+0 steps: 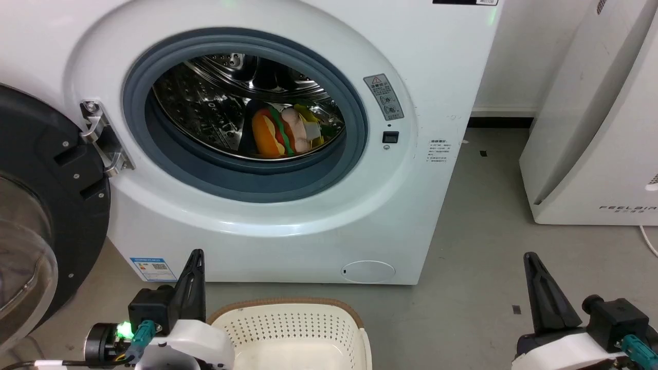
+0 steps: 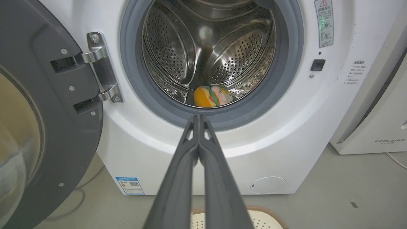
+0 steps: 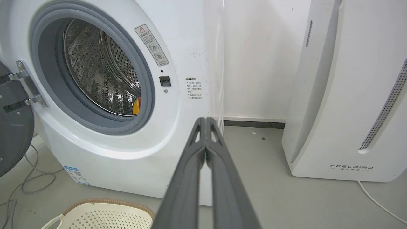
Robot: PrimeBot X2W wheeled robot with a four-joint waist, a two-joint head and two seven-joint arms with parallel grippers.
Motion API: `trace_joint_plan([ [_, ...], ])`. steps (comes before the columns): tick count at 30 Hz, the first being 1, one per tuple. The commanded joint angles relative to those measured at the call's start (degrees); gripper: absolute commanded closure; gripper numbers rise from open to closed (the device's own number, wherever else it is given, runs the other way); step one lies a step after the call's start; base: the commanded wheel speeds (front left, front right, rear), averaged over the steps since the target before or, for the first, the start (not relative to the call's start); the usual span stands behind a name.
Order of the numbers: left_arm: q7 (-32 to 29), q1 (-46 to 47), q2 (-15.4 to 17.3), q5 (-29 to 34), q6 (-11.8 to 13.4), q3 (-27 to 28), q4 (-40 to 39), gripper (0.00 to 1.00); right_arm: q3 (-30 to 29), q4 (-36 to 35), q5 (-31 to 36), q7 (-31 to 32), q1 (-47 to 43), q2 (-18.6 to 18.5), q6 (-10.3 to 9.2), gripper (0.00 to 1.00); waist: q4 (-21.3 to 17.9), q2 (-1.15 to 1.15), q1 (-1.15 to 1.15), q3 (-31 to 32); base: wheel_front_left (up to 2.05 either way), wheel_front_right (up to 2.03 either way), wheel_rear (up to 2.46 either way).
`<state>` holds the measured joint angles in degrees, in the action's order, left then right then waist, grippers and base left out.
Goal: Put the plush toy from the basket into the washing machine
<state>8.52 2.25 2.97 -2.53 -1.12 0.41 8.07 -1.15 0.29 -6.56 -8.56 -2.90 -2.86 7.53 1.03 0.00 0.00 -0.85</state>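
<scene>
The door (image 1: 49,205) of the washing machine (image 1: 288,221) stands aside, opening unblocked.

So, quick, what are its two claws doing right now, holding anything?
Left gripper: closed, holding nothing.
Right gripper: closed, holding nothing.

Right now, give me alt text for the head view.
The plush toy lies in the drum of the open washing machine. Below, the cream basket sits on the floor between the left gripper and right gripper, both shut.
</scene>
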Motion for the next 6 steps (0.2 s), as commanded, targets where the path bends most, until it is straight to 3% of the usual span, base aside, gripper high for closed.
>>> trace_joint_plan([
  [1,-0.3,-1.0,0.0,0.4,0.5,-0.1,-0.5,1.00,0.2,-0.1,0.6,0.3,0.9,0.0,-0.01,1.00,0.0,0.00,0.00,0.0,0.00,0.00,0.00],
  [6,-0.9,-1.1,0.0,0.6,0.5,-0.2,-1.0,1.00,0.2,-0.1,1.0,0.9,1.0,0.0,-0.01,1.00,-0.1,0.00,0.00,0.1,0.00,0.00,0.00],
])
